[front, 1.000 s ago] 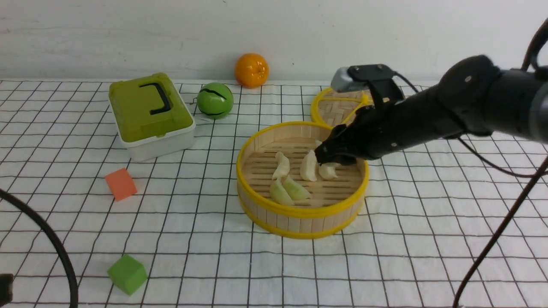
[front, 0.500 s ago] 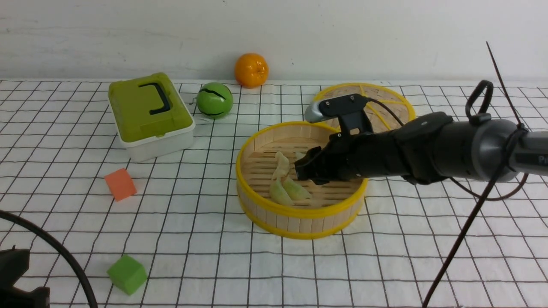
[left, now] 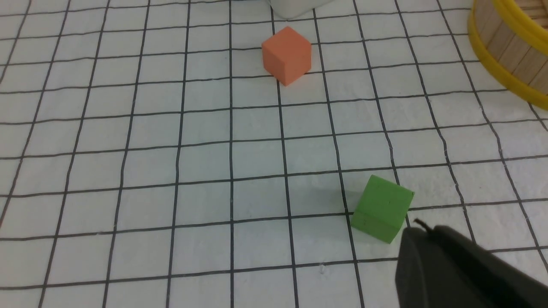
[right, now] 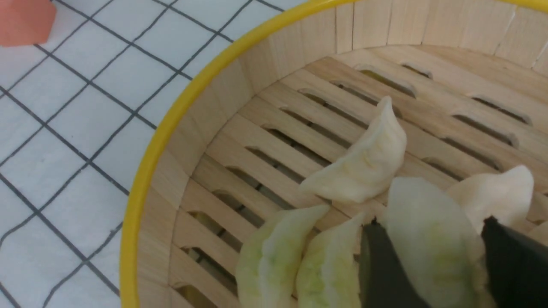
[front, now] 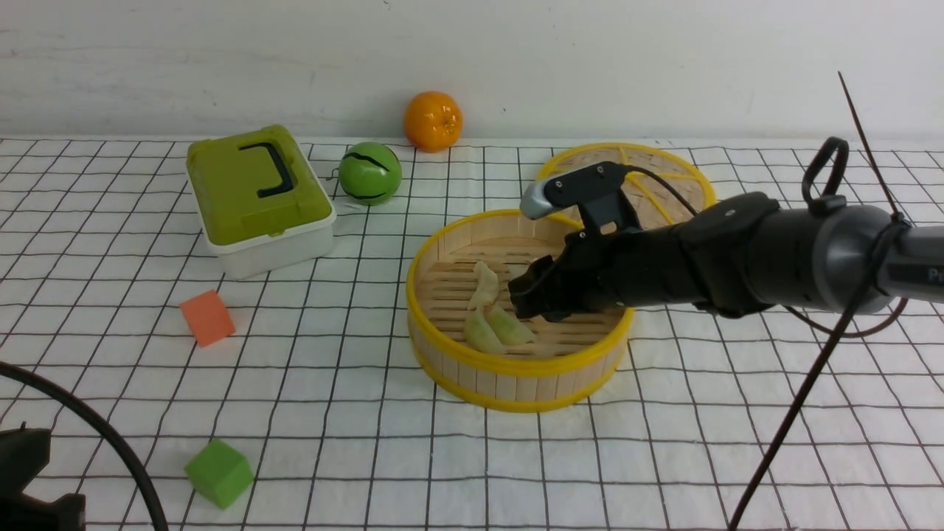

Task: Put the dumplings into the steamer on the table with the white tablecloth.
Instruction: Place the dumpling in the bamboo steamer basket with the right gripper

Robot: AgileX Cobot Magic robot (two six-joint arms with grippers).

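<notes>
Bamboo steamer [front: 516, 365] with yellow rims sits centre-right in the front view on the white grid-cloth desk [front: 664, 457], and the dumplings are in it. A cream dumpling [front: 485, 284] lies mid-floor, with two green-tinged dumplings [front: 495, 330] touching each other just in front of it. The right wrist view shows another cream one [right: 492, 196] behind the fingers. The right gripper [front: 525, 295] reaches in over the right rim, with its jaws at medium width clamped on a pale green dumpling [right: 428, 244]. That one is held low inside the basket, just beside the green pair; I can't tell whether it touches the slats. No dumpling shows on the cloth, so the job is probably near its end, with this placement as the step in hand. To do it well, lower until the dumpling rests on the slats, then open wide enough to clear both sides. Lift straight up so the fingers don't drag the neighbours, and keep the wrist off the yellow rim. The left gripper [left: 428, 256] sits in the lower left of the front view, closed and empty, near the green cube [front: 219, 472]. The orange cube [front: 209, 317] is at left. The green lidded box [front: 254, 195], green ball [front: 370, 173] and orange fruit [front: 433, 120] are upper left. The woven lid [front: 664, 166] lies behind the steamer.
</notes>
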